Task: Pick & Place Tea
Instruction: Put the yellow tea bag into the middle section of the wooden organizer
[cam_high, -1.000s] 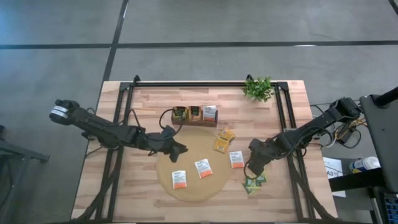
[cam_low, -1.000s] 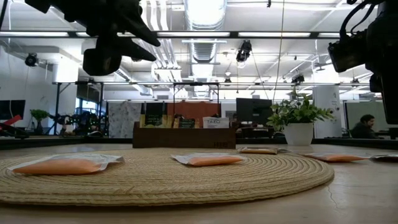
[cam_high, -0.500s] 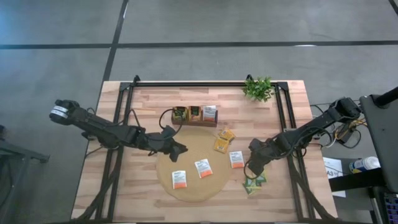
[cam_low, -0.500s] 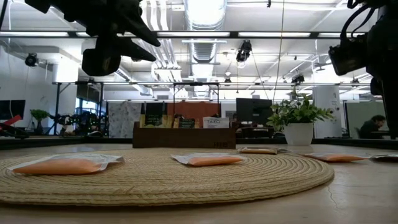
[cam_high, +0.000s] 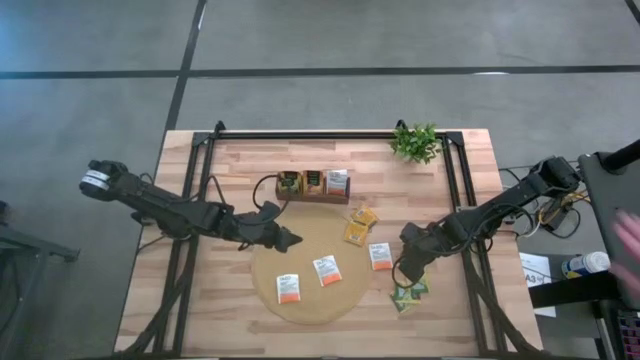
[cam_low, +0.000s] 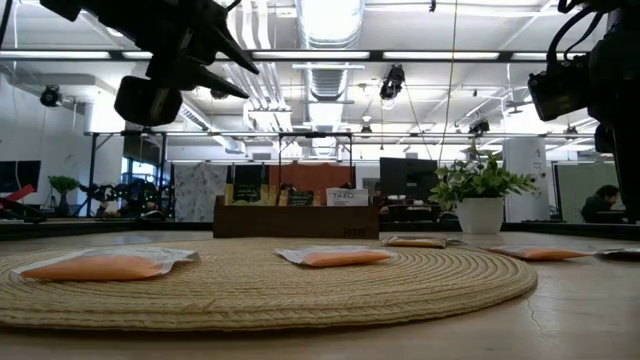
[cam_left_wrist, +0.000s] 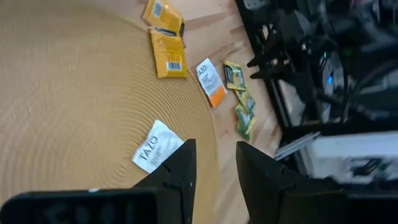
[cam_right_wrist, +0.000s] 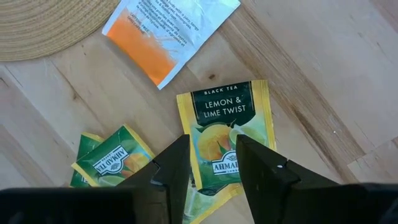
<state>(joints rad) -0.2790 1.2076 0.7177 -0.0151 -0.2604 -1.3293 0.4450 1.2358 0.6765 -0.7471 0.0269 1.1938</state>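
Progress of the tea-sorting task. The dark tray (cam_high: 313, 185) already carries sachets standing in its three compartments, so part of the work appears done; eight or so sachets lie loose, so a good share seems left.

Right gripper (cam_right_wrist: 210, 163): its fingers stand parted with a narrow gap and hold nothing. Directly beneath and between them lies the Lemon & Lime Twist sachet (cam_right_wrist: 225, 134) partly on top of another green sachet; a smaller green sachet (cam_right_wrist: 112, 159) lies just beside the one finger, and a white-and-orange sachet (cam_right_wrist: 169, 34) lies ahead of the fingertips, just beside the edge of the round mat (cam_right_wrist: 50, 22). This sachet is judged the next pick; the grasp is not yet made.

Left gripper (cam_left_wrist: 214, 163): fingers likewise parted and empty, poised above the mat. A white sachet (cam_left_wrist: 157, 147) lies just beside one finger; two yellow sachets (cam_left_wrist: 166, 46) lie well ahead of the fingertips.

One more white-and-orange sachet lies on the mat, apart from both grippers.
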